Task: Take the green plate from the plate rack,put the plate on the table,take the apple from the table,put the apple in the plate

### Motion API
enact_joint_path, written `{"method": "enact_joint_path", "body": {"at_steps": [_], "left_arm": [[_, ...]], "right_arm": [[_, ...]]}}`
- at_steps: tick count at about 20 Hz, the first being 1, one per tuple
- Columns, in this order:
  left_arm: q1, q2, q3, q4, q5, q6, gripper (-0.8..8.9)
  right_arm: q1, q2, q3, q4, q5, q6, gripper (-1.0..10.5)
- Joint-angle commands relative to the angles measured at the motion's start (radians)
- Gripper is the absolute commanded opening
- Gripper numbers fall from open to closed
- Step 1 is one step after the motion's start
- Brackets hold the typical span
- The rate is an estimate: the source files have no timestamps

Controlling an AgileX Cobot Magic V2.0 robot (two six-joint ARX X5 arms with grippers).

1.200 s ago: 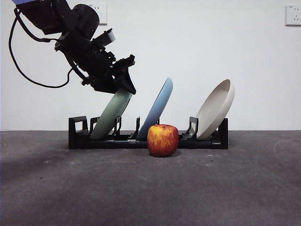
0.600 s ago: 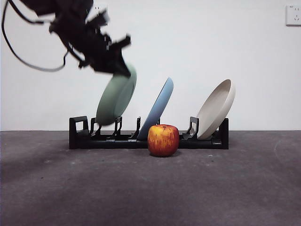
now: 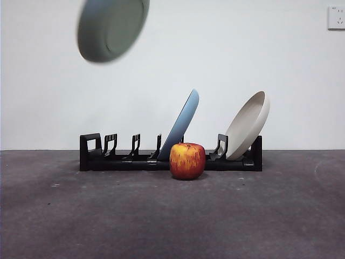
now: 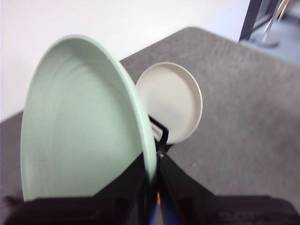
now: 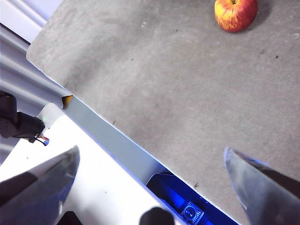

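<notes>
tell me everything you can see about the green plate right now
The green plate is round, shallow and matte pale sage green, with a raised rim. It hangs high in the air at the upper left of the front view, tilted and motion-blurred, clear of the plate rack and the table. The left tool is shut on its rim edge; nothing else touches it.

Rack [image 3: 108, 156]: its left slots stand vacant; blue plate [image 3: 180, 124] and beige plate [image 3: 248, 125] fill the right part. Apple [image 3: 187, 161] stands just before the rack's middle. Table [image 3: 172, 216] in front lies open.
</notes>
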Motion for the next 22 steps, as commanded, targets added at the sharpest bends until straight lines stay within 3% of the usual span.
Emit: {"method": "enact_joint_path", "body": {"at_steps": [1,5,9,16,22], "left_arm": [[-0.097,-0.064,-0.003,-0.121,-0.143,0.135,-0.06],[-0.282,-0.082,-0.014,-0.323,-0.335,0.175,-0.05],[-0.467,-0.079,-0.151,-0.298,-0.522,0.159,-0.05],[-0.640,-0.021,-0.546,0.036,-0.669,0.154,-0.05],[-0.695,0.164,-0.634,0.167,-0.700,0.174,-0.05]], "right_arm": [[0.002,0.000,0.001,0.006,-0.001,0.003,6.6],[0.002,0.000,0.001,0.006,-0.001,0.003,6.6],[0.002,0.000,0.001,0.006,-0.001,0.003,6.6],[0.002,0.000,0.001,0.005,-0.004,0.007,6.6],[0.002,0.000,0.001,0.005,-0.004,0.007,6.6]]}}
